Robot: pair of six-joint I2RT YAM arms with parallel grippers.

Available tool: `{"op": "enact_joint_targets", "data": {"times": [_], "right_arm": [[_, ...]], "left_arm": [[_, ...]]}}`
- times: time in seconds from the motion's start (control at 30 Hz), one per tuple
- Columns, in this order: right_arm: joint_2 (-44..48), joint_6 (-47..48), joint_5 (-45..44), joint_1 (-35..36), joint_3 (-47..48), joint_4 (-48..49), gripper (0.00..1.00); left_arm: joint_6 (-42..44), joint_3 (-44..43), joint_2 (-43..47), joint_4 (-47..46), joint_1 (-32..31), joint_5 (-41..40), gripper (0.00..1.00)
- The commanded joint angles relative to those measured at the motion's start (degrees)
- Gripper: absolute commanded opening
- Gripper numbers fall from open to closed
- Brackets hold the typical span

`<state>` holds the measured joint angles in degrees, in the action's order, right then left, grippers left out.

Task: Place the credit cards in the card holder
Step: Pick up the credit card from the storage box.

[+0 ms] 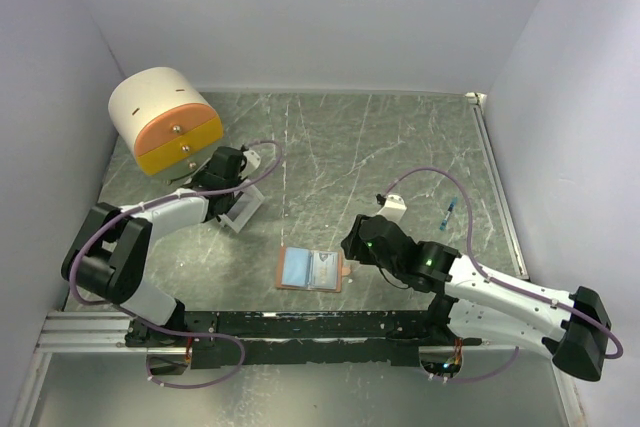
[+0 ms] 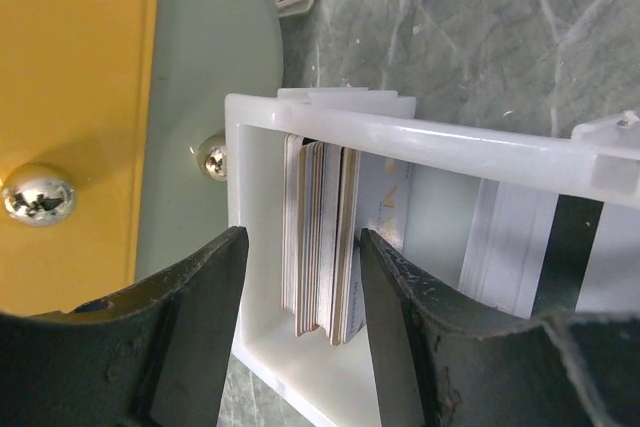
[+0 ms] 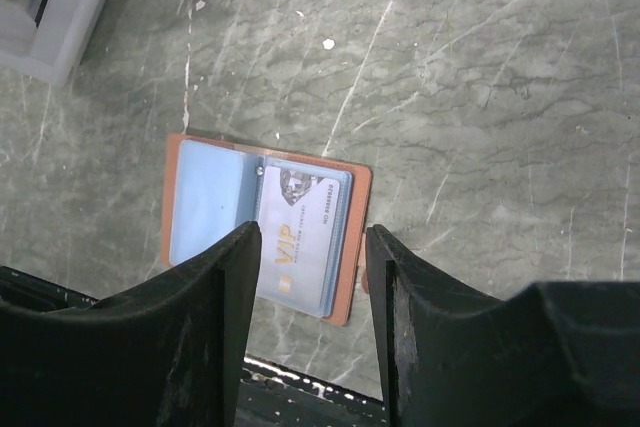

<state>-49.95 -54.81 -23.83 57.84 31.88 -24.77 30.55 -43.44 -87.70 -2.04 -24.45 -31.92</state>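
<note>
1. White box [image 2: 440, 147] holds the credit cards [image 2: 320, 237] upright, between the fingers of the wide left claw [image 2: 302, 247].
2. Below the right claw [image 3: 312, 237], also wide, the card holder [image 3: 205, 197] lies open on the tabletop [image 3: 480, 97].

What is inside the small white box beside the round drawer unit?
A stack of cards stands on edge in the white box, and pale sheets lean beside it. The card faces, their count and the box floor beneath them are hidden.

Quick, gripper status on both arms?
Left gripper: open, straddling the credit cards in the white box, not yet clamped.
Right gripper: open, empty, above the card holder.
</note>
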Motion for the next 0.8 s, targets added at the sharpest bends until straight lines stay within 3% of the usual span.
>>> {"op": "enact_joint_targets", "data": {"times": [0.0, 0.77], "right_arm": [[1.0, -0.1, -1.6, -0.2, 0.4, -0.6, 0.47], [2.0, -0.2, -1.9, -0.2, 0.0, -1.0, 0.47]], "left_arm": [[1.2, -1.0, -1.8, -1.7, 0.6, -1.7, 0.59], [2.0, -1.2, -2.8, -1.4, 0.6, -4.2, 0.57]]}}
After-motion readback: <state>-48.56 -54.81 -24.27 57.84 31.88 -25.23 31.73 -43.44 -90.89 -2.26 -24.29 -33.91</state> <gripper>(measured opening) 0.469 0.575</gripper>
